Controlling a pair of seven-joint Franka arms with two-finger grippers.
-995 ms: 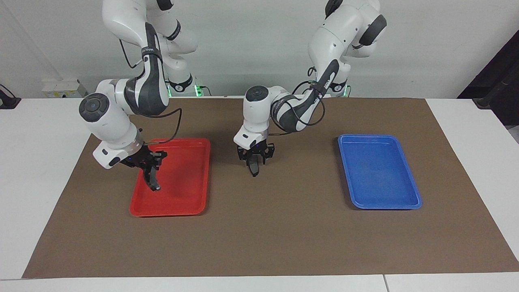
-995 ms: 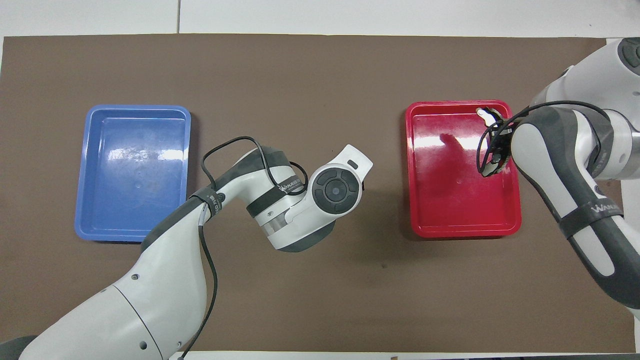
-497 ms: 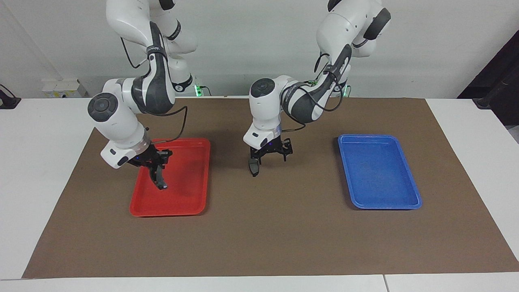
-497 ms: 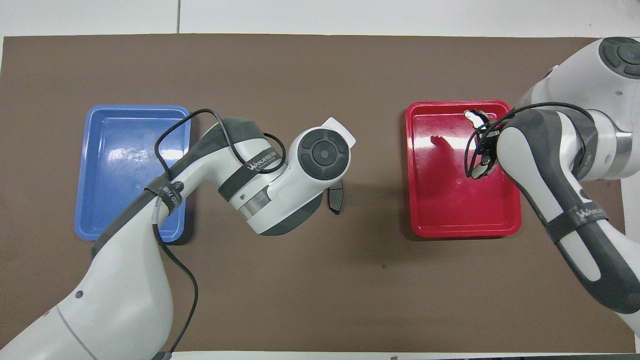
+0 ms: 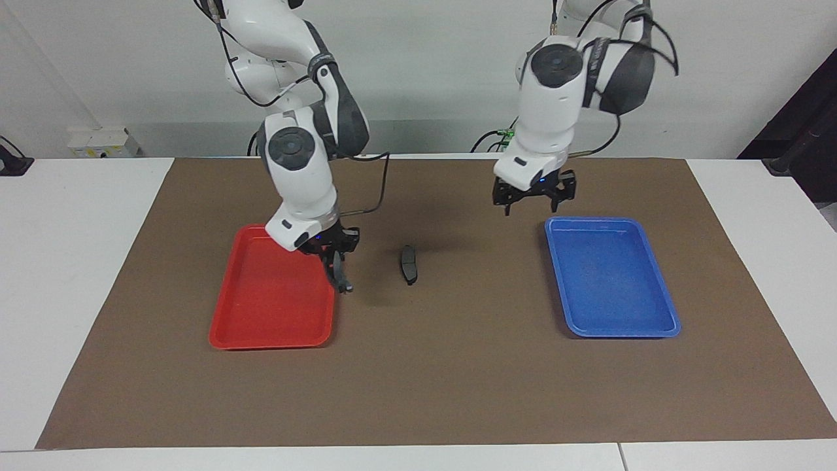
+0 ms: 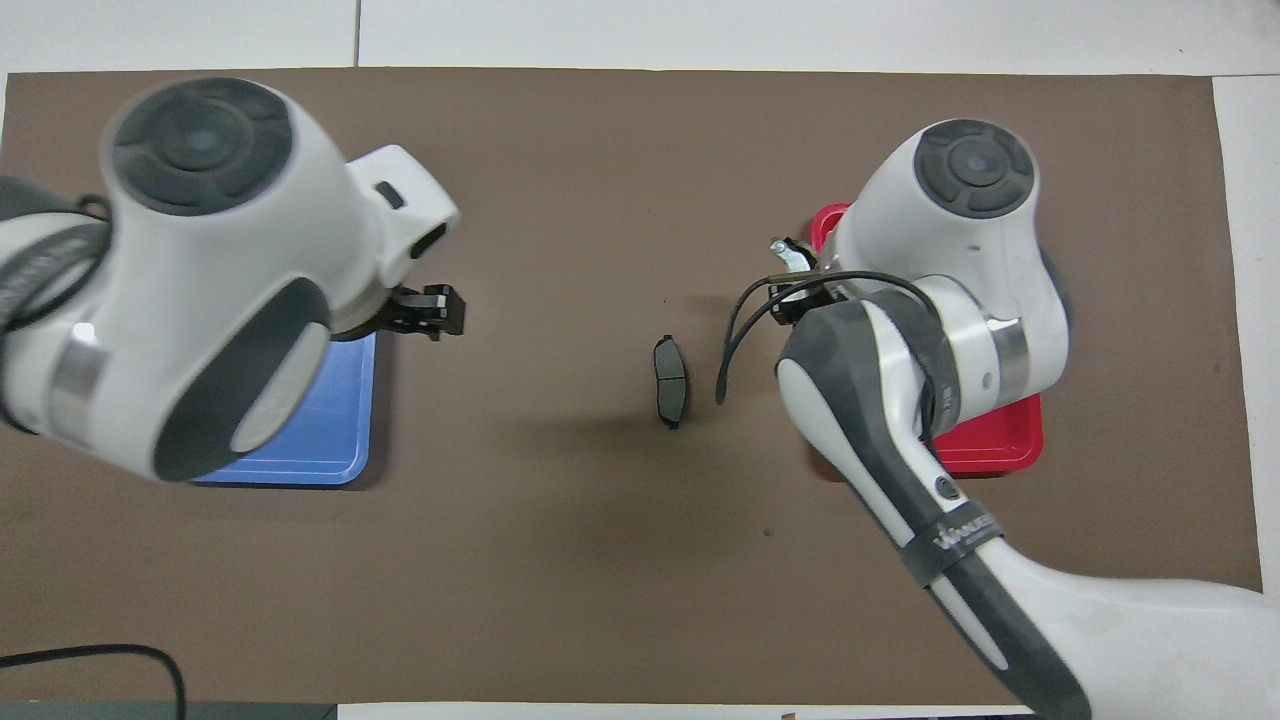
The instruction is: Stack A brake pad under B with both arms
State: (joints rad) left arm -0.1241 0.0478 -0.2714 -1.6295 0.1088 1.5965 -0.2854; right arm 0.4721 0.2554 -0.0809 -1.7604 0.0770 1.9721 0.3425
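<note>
On the desk's brown mat [image 5: 458,379], between the red tray [image 5: 261,330] and blue tray [image 5: 660,324], A brake pad [image 5: 409,264] lies flat by itself. The right hand [image 5: 337,275] hangs over the red tray's edge, clamped on B [image 5: 339,273], which dangles almost vertical. That's my worry: if B lands tilted or off-centre, it could slide off or nudge the pad. The left hand [image 5: 531,198], fingers spread and empty, is raised over the mat beside the blue tray.
</note>
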